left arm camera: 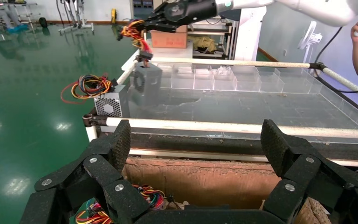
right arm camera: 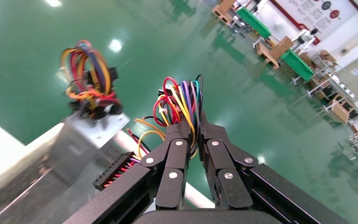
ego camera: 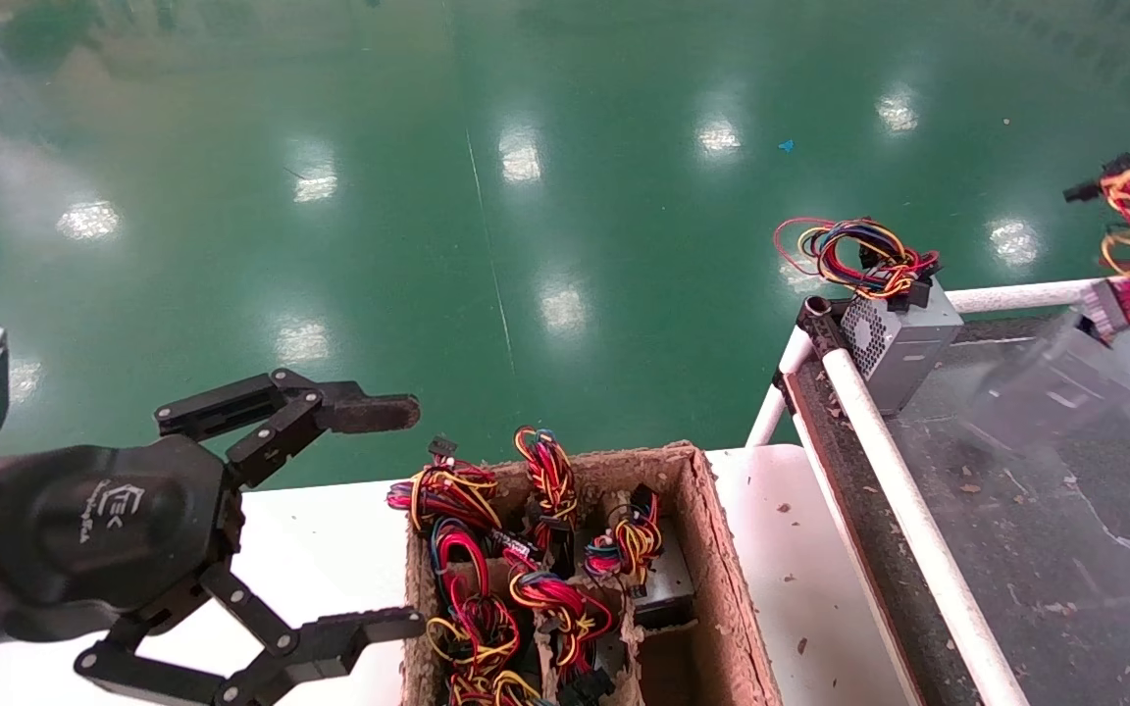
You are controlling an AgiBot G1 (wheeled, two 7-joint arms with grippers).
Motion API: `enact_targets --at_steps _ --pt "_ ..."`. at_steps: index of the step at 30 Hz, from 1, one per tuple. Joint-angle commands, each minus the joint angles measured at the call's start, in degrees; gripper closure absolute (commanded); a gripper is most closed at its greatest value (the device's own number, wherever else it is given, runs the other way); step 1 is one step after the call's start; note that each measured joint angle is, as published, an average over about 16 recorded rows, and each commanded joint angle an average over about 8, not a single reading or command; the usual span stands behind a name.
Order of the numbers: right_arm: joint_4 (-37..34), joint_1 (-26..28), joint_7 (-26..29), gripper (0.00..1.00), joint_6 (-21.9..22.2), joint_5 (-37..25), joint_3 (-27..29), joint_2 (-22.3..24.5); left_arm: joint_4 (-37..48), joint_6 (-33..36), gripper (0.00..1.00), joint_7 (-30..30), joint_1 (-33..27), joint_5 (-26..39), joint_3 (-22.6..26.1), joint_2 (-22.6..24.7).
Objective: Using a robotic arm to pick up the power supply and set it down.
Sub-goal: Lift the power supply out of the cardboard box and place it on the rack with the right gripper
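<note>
While hanging by its wires from the clenched right tool, the supply is swinging above the conveyor, beside another unit. Its metal box looks heavy and rigid; the soft bundle is a loose hold. The left tool is idling, released, by the carton.
</note>
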Motion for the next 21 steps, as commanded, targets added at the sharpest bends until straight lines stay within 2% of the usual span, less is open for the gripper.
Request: enact_targets --at_steps 1,11,21 --pt "-1.4 3.7 0.1 1.0 0.3 -2.2 -2.3 -1.6 0.0 0.0 0.0 0.0 0.0 0.0 0.0 0.0" --pt "-13.7 20.7 -1.6 1.0 -3.9 -10.7 -9.8 -9.7 0.0 0.0 0.0 0.0 0.0 0.0 0.0 0.0" --pt "-24.5 29.0 -5.3 1.0 -7.8 -13.8 -12.8 -14.5 0.0 0.0 0.0 0.0 0.0 0.0 0.0 0.0"
